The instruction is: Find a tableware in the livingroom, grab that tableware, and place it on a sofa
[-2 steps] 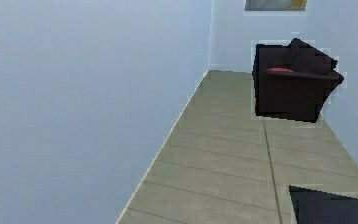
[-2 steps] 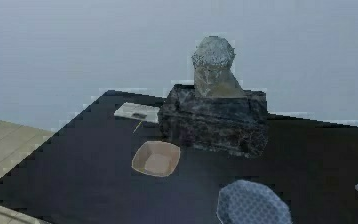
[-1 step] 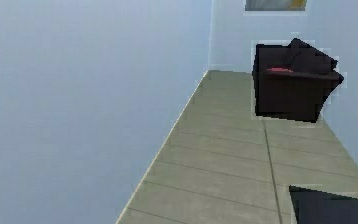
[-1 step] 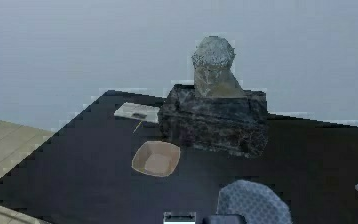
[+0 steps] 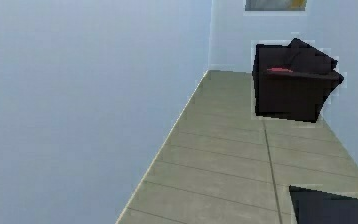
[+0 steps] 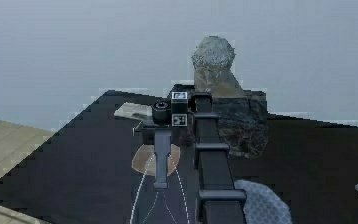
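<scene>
Seemingly mid-grab: the search looks done, while the carry and the placing are left. The sofa [image 5: 292, 90] stands far right along the floor.

Arm side view:
- Pale flat thing [image 6: 137, 110] on the dark surface [image 6: 67, 160].
- Brown round dish [image 6: 142, 162], likely the tableware, lies on the surface at the claw [image 6: 162, 165].
- Arm [image 6: 212, 165] reaches out over the surface.
- Grey bust [image 6: 222, 80] stands just right of the middle.

Cannot tell the claw's grip, or whether it holds anything.

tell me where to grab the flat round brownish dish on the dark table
Probably at its rim, from above: the flat round brownish dish lies low on the dark table, a shallow shape with only its edge to take. Its edge toward the arm side view's left looks free; the gripper hangs over its middle.
</scene>
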